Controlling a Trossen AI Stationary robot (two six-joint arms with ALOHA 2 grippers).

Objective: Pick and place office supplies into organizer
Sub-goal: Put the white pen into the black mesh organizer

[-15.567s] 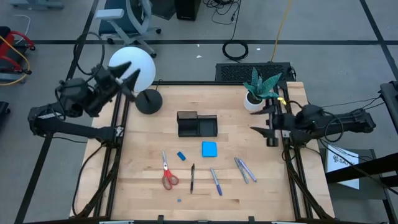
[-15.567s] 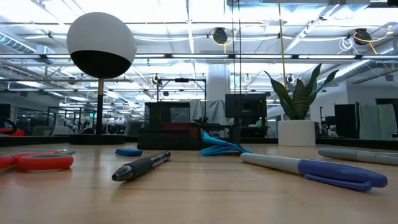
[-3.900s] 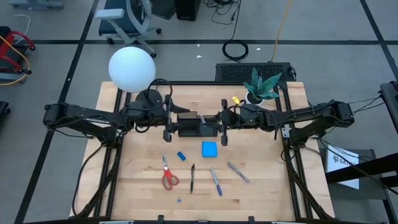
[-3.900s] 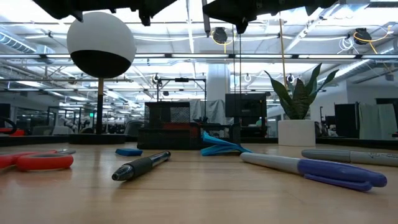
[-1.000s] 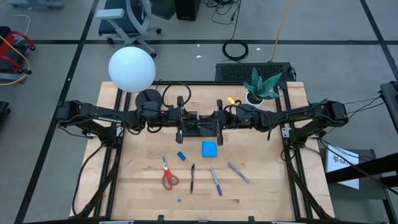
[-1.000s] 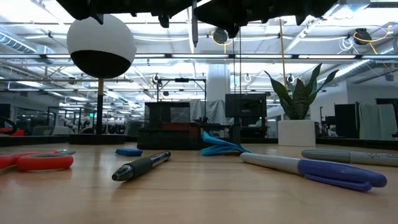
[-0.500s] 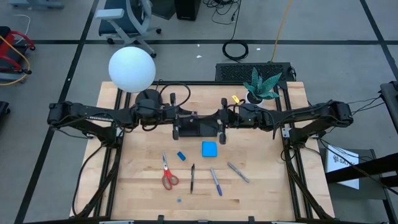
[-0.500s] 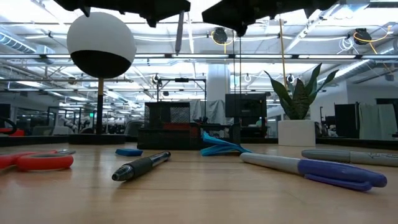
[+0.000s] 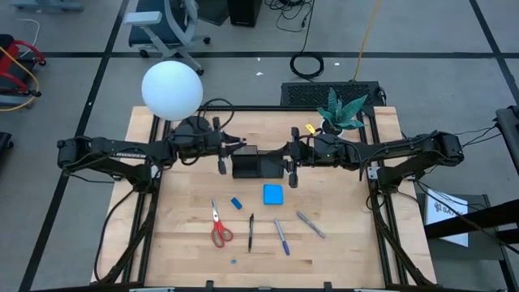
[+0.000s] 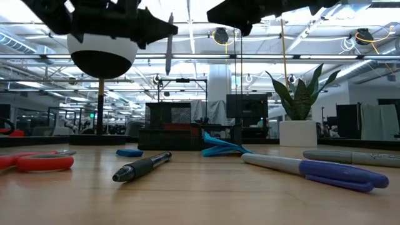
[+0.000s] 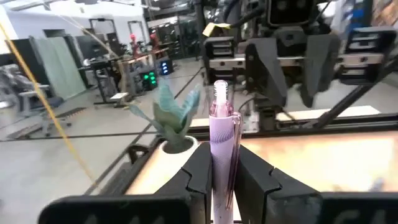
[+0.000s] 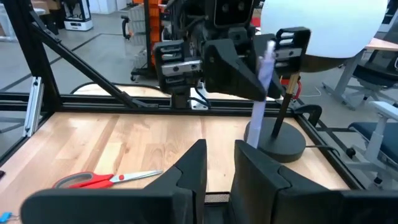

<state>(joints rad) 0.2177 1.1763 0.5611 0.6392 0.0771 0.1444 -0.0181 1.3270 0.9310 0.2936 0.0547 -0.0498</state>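
One pen [image 11: 221, 146] pinched upright in left gripper [image 11: 222, 180] fingers: light, stiff, slick; hold mid-barrel. Right gripper [image 12: 219, 163] fingers narrow, holding nothing.

red-handled scissors [image 9: 219, 229], bright blue note pad [image 9: 272, 194], black organizer [image 9: 257, 165]

I count three pens lying on the table: one black pen [image 9: 250, 232], one blue pen [image 9: 281, 236] and one greyish pen [image 9: 310, 224]. A fourth, pale pen [image 11: 220, 149] is pinched in the left gripper [image 9: 222, 156], making four pens in all. I count one pair of red-handled scissors [image 9: 218, 227], one blue note pad [image 9: 272, 194], one larger blue eraser [image 9: 236, 203] and one tiny blue eraser [image 9: 233, 261]. One black organizer [image 9: 258, 166], one globe lamp [image 9: 172, 90], one potted plant [image 9: 340, 113]. Two arms, two grippers; the right gripper [image 9: 290, 167] holds nothing.
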